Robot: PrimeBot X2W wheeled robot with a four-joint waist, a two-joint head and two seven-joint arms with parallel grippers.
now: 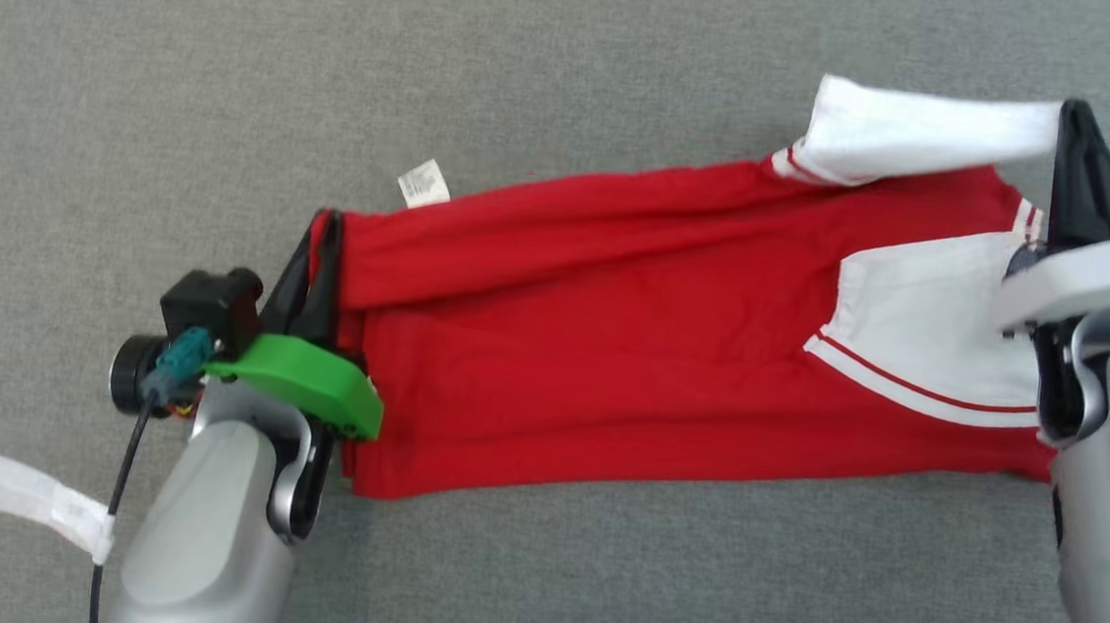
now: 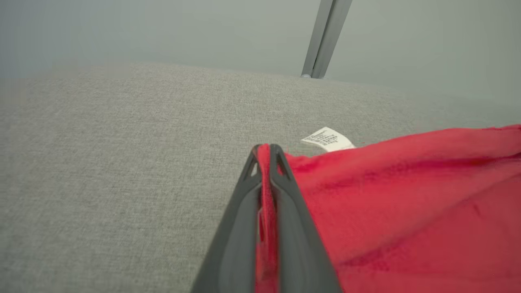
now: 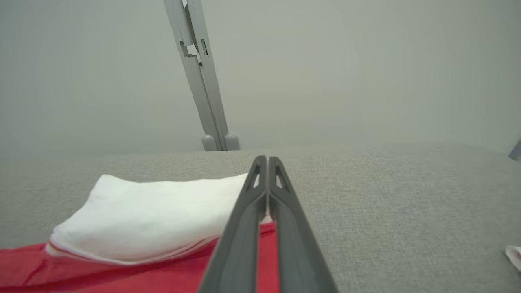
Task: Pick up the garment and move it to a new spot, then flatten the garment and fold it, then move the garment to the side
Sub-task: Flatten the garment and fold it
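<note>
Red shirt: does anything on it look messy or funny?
Yes. One white sleeve lies flipped sideways along the far edge of the shirt, pinched by the right gripper, and a white label pokes out there too.

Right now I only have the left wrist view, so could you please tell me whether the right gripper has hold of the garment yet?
Observer: Yes, the right gripper is shut on the end of the garment's white sleeve.
Operator: Thank you. Is the cloth lying flat between the two grippers?
Observer: In the head view the red body stretches along the grey surface from the left gripper to the right one, with long creases.
Operator: Is anything lying on top of it?
Observer: A second white sleeve, edged with a red stripe, lies flat on the red at the right gripper's end.
</note>
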